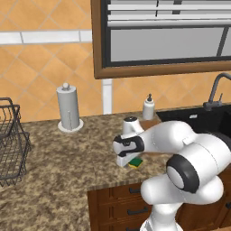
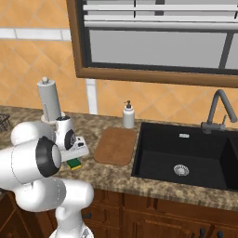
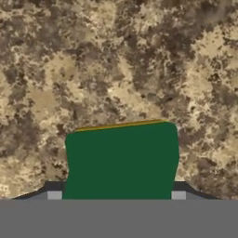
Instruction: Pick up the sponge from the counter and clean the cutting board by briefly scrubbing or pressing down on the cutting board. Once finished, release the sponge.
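**Closing on the sponge: square the grip before any lift**

The claw [image 3: 116, 197] stood low over the counter [image 1: 58, 153], with the sponge [image 3: 122, 160] directly beneath it and between its two fingertips [image 3: 54, 195]. In the hand view each tip sat right at a side edge of the green top, so the claw looked to be clenching onto the block; whether the pads were already pressing firmly could not be told.

To do this step well, the squeeze probably needed to finish evenly on both sides, low enough to catch the yellow base rather than only the soft green layer, before any rise. A crooked pinch could have let the sponge twist out.

The cutting board [image 2: 115, 145] lay off to the claw's side, toward the sink [image 2: 186, 158], near but apart from the sponge. The lift would have had to clear the counter before crossing there.
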Tool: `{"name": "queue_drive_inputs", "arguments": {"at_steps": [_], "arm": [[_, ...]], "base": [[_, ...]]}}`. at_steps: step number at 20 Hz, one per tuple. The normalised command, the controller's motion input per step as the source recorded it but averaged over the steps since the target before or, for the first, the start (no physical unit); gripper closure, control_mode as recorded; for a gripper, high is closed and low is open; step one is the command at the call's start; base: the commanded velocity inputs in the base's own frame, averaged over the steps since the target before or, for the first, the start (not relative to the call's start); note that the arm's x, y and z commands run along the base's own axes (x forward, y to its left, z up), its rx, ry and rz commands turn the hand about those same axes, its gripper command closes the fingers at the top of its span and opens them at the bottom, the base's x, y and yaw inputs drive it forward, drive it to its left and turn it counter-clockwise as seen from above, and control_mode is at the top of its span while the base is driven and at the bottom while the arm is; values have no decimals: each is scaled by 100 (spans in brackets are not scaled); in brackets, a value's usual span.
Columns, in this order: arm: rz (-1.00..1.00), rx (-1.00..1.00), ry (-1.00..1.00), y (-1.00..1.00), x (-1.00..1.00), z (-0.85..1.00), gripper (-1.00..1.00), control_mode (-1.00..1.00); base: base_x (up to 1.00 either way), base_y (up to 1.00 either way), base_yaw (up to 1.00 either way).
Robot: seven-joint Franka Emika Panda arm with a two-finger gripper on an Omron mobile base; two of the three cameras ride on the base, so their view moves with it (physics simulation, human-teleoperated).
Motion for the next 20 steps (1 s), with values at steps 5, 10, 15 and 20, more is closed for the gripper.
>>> {"name": "queue_drive_inputs", "arguments": {"at_steps": [5, 10, 15, 20], "arm": [[0, 0, -4, 0, 0, 0, 100, -100], [-2, 1, -7, -11, -1, 12, 100, -100], [-13, 6, -7, -37, 0, 43, 100, -100], [-18, 5, -2, -47, 4, 17, 100, -100]], "base": [[0, 0, 0], [0, 0, 0], [0, 0, 0], [0, 0, 0]]}}
